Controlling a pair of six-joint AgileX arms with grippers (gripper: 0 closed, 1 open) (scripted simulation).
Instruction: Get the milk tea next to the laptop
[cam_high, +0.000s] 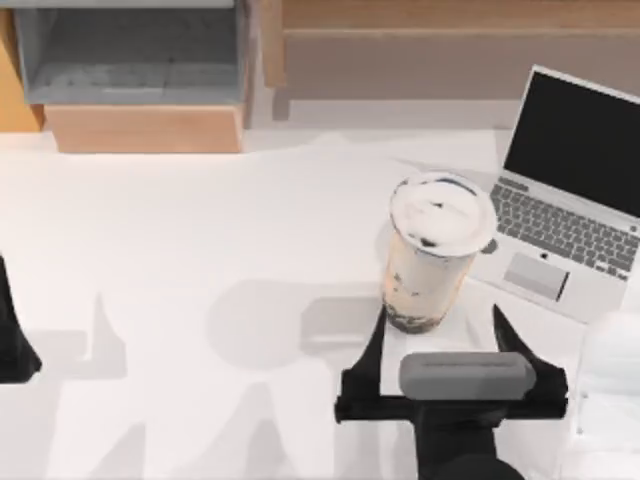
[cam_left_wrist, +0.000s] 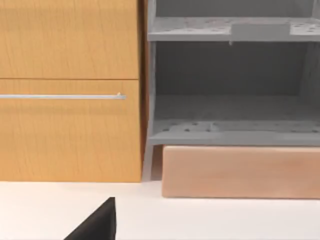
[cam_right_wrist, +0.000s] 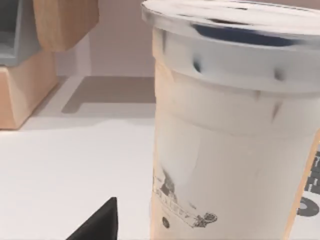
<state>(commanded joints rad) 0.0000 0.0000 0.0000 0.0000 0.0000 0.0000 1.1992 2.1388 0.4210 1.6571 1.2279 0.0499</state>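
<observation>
The milk tea stands upright on the white table, a tall cup with a white sealed top and dark pearls at its base. It is just left of the silver laptop, which lies open at the right with its black screen up. My right gripper is open right in front of the cup, and the cup's base sits at the mouth of its spread fingers. In the right wrist view the milk tea looms very close beside one black finger. My left gripper is parked at the table's left edge.
A wooden cabinet with a grey open shelf stands at the back left, and a wooden ledge runs along the back. A white object sits at the right edge, beside the right arm. The left wrist view faces the cabinet drawer and grey shelf.
</observation>
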